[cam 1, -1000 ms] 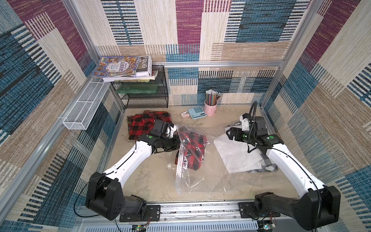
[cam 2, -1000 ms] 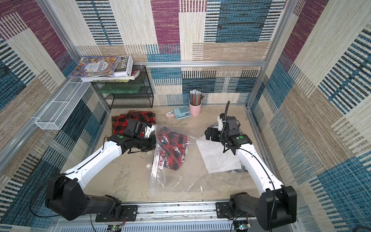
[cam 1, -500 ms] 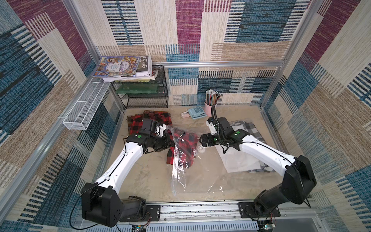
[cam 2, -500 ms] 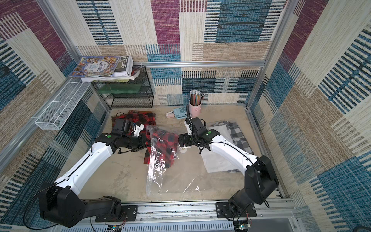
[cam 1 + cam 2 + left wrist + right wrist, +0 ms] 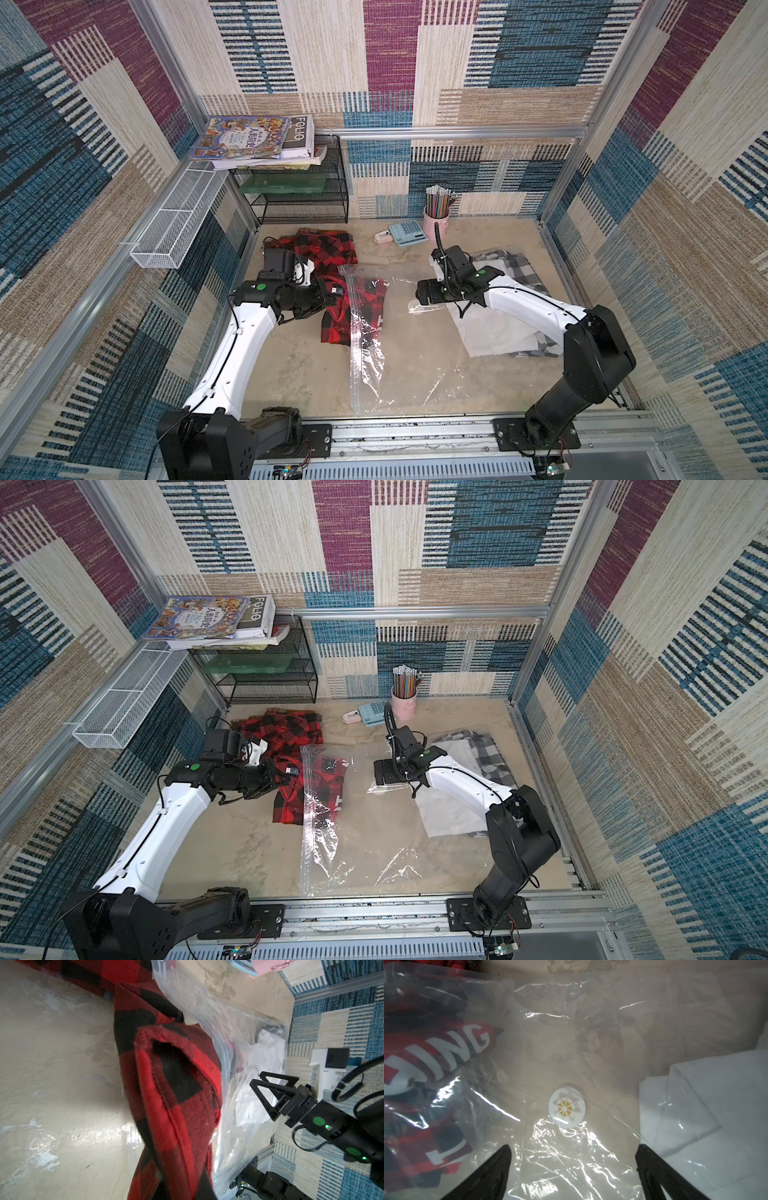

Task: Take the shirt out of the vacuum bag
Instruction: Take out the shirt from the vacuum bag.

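The vacuum bag (image 5: pixel 395 365) lies flat and clear in mid-table, also in a top view (image 5: pixel 353 850). Its white round valve (image 5: pixel 567 1108) sits just ahead of my right gripper (image 5: pixel 573 1157), which hovers open over the plastic (image 5: pixel 422 293). The shirt (image 5: pixel 334 328) is red-and-black plaid, half out of the bag's left edge and half still under the film (image 5: pixel 436 1059). My left gripper (image 5: pixel 328 293) is shut on the shirt's bunched end (image 5: pixel 166 1095); the cloth hides its fingertips in the left wrist view.
A second red plaid garment (image 5: pixel 328 249) lies behind the left arm. White and grey-checked clothes (image 5: pixel 498 332) lie under the right arm, touching the bag's right edge. A calculator (image 5: pixel 407 232), a pink pencil cup (image 5: pixel 436 216) and a black wire rack (image 5: pixel 303 199) line the back.
The right arm swung in from over the white clothes to above the bag's valve, staying open. The left gripper drew the shirt leftward, further out of the bag.
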Action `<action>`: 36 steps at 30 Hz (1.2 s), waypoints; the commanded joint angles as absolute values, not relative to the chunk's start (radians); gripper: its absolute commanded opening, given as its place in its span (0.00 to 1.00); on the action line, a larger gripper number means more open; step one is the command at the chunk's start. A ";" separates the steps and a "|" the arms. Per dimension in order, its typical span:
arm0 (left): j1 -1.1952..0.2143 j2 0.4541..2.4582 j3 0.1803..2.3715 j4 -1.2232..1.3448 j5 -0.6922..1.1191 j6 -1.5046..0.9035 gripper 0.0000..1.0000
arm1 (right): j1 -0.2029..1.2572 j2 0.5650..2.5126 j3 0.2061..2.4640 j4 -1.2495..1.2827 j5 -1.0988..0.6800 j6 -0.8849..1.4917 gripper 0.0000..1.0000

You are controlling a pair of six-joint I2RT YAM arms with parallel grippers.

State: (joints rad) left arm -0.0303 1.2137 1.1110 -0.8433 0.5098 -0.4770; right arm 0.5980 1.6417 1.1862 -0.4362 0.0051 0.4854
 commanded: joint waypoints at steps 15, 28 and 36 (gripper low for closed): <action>0.172 1.173 0.950 -0.838 0.383 -0.445 0.00 | 0.541 1.641 1.152 -0.432 0.019 0.500 0.96; 0.411 1.065 0.821 -0.837 0.272 -0.473 0.00 | 0.503 1.622 1.144 -0.437 0.015 0.494 0.96; 0.479 1.073 0.813 -0.846 0.325 -0.489 0.00 | 0.480 1.623 1.145 -0.428 0.006 0.494 0.96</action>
